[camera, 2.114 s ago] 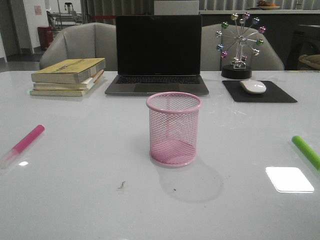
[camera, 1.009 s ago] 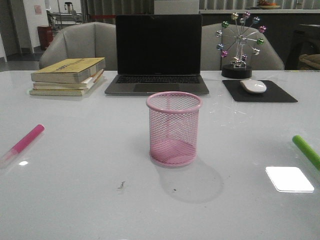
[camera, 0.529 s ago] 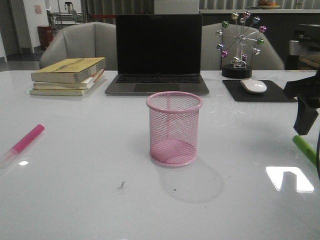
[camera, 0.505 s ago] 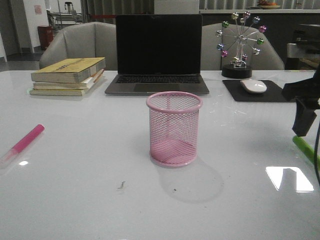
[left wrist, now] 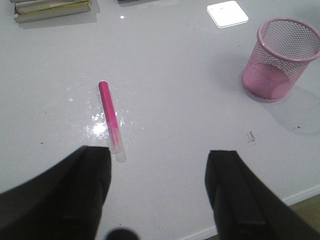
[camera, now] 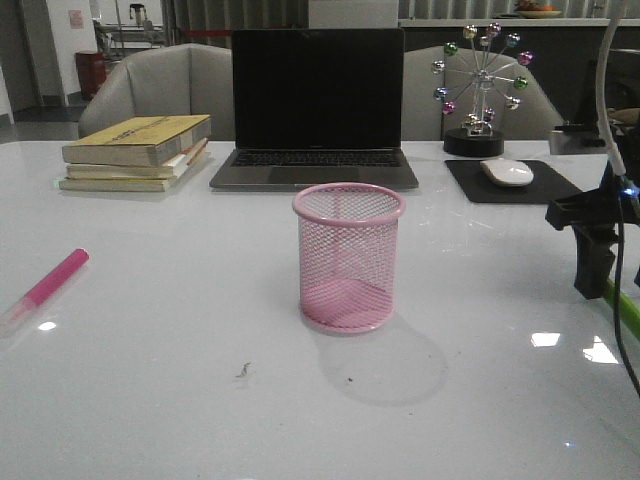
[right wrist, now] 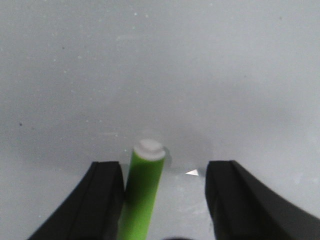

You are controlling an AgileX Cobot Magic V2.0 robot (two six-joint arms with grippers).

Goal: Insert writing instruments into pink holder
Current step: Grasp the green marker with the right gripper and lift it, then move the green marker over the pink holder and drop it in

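The pink holder (camera: pixel 348 258) stands upright mid-table; the left wrist view also shows the holder (left wrist: pixel 281 65), and it looks empty. The magenta marker (camera: pixel 45 288) lies flat at the far left. In the left wrist view the marker (left wrist: pixel 109 114) lies just ahead of my open left gripper (left wrist: pixel 159 156), near one finger and outside the gap. The green marker (camera: pixel 627 310) lies at the right edge, partly hidden by my right gripper (camera: pixel 592 285). In the right wrist view the green marker (right wrist: pixel 142 192), whitish end forward, lies between the fingers of the open right gripper (right wrist: pixel 164 169), close against one finger.
A shut-off laptop (camera: pixel 318 110) stands behind the holder. A stack of books (camera: pixel 135 150) lies at the back left. A mouse (camera: pixel 506 172) on a black pad (camera: pixel 540 190) and a ferris-wheel ornament (camera: pixel 480 85) are at the back right. The table's near edge (left wrist: pixel 300 197) is beside my left gripper.
My right arm has come in from the right and lowered over the green marker, now shading most of the bright patch on the table. Holder and both markers have not moved.
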